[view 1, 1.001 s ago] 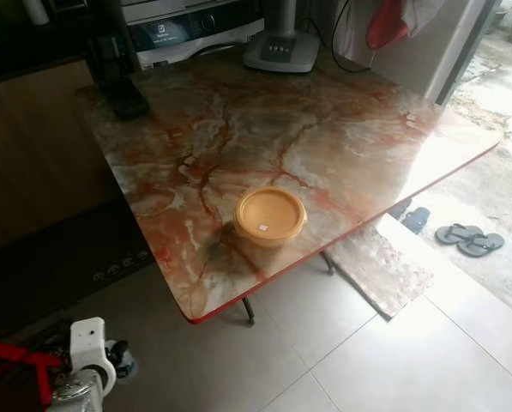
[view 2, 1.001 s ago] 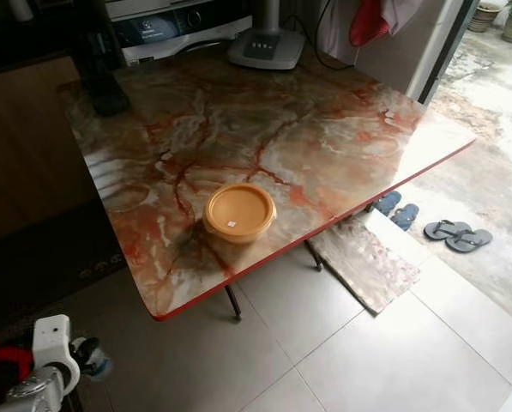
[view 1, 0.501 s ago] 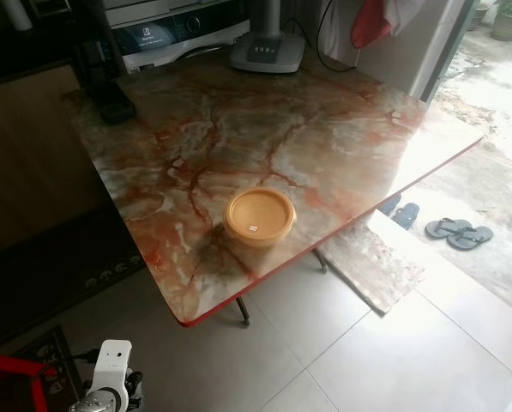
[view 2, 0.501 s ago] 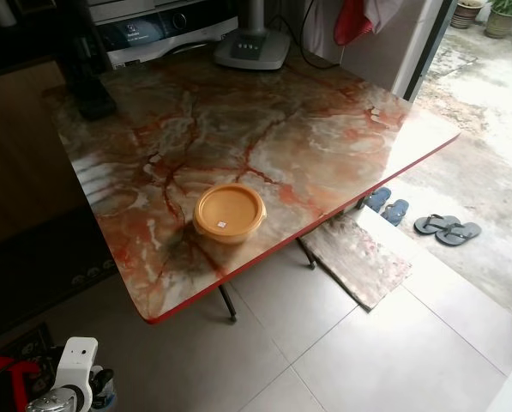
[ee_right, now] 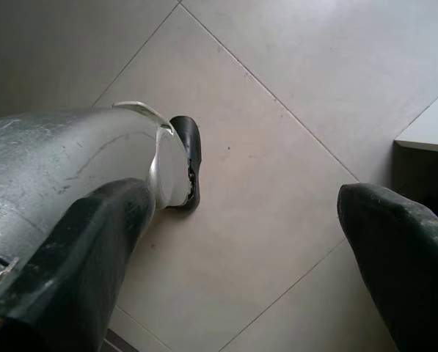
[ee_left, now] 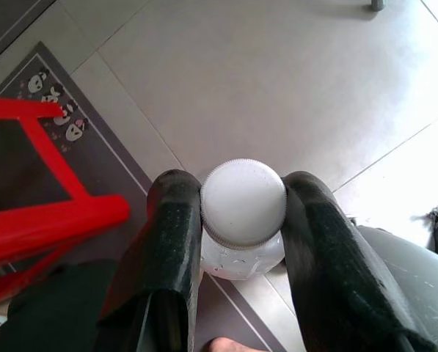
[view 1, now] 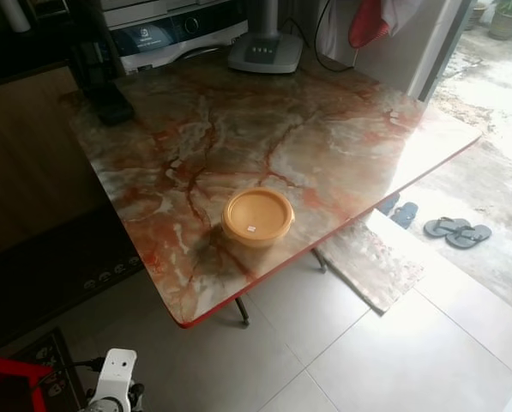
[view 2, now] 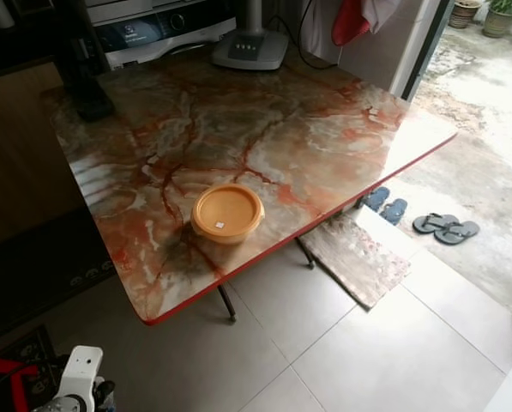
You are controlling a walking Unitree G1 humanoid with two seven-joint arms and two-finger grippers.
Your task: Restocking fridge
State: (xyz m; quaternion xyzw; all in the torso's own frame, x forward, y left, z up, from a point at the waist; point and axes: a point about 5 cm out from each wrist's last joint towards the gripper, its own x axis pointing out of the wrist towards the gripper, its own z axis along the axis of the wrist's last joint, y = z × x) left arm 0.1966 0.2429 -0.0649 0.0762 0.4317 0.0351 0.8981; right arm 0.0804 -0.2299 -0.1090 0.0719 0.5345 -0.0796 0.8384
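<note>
**One jar in my left hand, one tub on the surface**

One orange tub [view 1: 257,217] sits on the marble-patterned surface [view 1: 324,137] ahead of me, near its red front edge and well apart from everything else on it. Its orange lid is on, with a small white sticker on top, so I cannot tell what is inside.

My left hand [ee_left: 242,220] hangs low over the tiled floor [view 1: 393,343], its two black fingers [ee_left: 171,242] clamped on either side of a small clear jar [ee_left: 242,253] with a ribbed white screw cap [ee_left: 243,202]. The cap faces the wrist camera and hides the contents. Beside the hand I see a red frame [ee_left: 50,220] and a grey mat [ee_left: 72,110] printed with little pandas. From the head views, the hand's white housing [view 1: 117,374] shows at the lower left, down near the floor.

My right hand [ee_right: 241,249] is spread wide with nothing between the fingers, pointing at bare floor tiles beside my silver leg [ee_right: 64,161].

At the far edge of the surface stand a fan base [view 1: 266,51] and a dark appliance [view 1: 110,86]. Two pairs of sandals [view 1: 457,232] lie by the doorway.
</note>
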